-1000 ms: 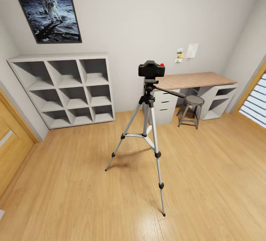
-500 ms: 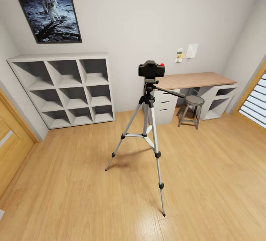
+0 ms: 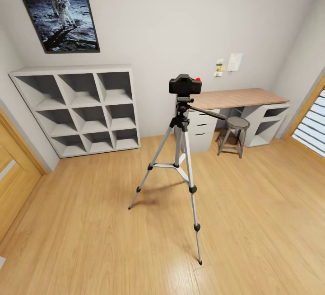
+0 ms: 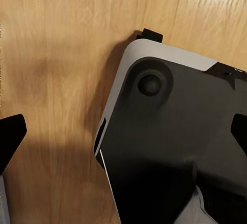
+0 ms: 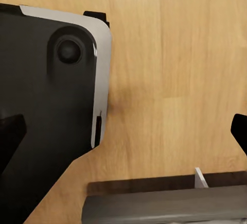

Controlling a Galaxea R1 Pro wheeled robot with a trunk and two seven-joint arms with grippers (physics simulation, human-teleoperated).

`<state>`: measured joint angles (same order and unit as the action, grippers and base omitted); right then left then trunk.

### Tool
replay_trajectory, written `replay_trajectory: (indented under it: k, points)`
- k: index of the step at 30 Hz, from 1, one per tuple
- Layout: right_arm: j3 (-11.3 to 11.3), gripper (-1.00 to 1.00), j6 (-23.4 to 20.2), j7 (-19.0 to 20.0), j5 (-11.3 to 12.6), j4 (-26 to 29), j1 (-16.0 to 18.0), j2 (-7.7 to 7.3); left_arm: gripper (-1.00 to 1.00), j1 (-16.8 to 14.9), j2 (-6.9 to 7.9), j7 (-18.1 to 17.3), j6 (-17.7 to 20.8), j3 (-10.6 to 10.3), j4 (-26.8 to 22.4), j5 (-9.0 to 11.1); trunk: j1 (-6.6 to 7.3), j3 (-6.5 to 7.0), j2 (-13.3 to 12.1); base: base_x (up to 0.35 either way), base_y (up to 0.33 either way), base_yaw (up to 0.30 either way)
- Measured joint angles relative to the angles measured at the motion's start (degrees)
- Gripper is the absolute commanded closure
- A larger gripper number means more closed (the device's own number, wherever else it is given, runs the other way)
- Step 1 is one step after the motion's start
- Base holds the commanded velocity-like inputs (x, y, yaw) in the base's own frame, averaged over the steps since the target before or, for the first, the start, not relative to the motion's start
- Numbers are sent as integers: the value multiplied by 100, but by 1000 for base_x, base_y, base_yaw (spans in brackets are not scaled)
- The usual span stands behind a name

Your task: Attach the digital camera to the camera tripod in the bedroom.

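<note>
The left tool (image 4: pixel 123 134) hangs released over the plank floor (image 4: pixel 56 54): its 2 dark fingertips (image 4: pixel 11 134) sit far apart at the frame edges with nothing between them but the robot's dark base (image 4: pixel 170 141) below. The right tool (image 5: pixel 123 131) is the same, spread wide and empty, fingertips (image 5: pixel 10 134) well apart above the floor and the base's rounded grey-edged corner.

Out in the bedroom, the digital camera (image 3: pixel 185 84) sits level on the head of the camera tripod (image 3: pixel 179 150), which stands near the room's middle with its 3 legs splayed on the floor. The red dot on the camera's top faces up; the thin pan handle angles toward the counter (image 3: pixel 237 98). The mount looks done, though whether it is locked cannot be told from here.

The camera should be light, rigid and smooth-sided, with a fragile lens; any grip belongs across the body's flat sides, clear of the lens. The tripod looks top-heavy on thin legs, so a sideways nudge could tip it; the centre column is the safer hold.

The white cube shelving (image 3: pixel 83 110) against the wall has 9 compartments, all empty. The counter's side cubbies look empty too; a stool (image 3: pixel 234 133) stands just in front of it.
</note>
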<state>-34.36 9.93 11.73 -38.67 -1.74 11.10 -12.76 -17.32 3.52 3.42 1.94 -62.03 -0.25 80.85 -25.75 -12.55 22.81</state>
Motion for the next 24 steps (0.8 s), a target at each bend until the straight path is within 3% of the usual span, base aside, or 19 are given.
replay_trajectory:
  k: [8, 24]
  points:
    - [-6, -100, 13, -244, 8, -1, -4, 50, -100, -1, -4, -1, 2, -15, -6, -22, 0, 54, 0, 0, 0, 0]
    - [-9, -100, -5, -267, 9, -1, -10, 129, -100, -3, -2, -1, 0, -11, -7, -31, 0, 197, 0, 0, 0, 0]
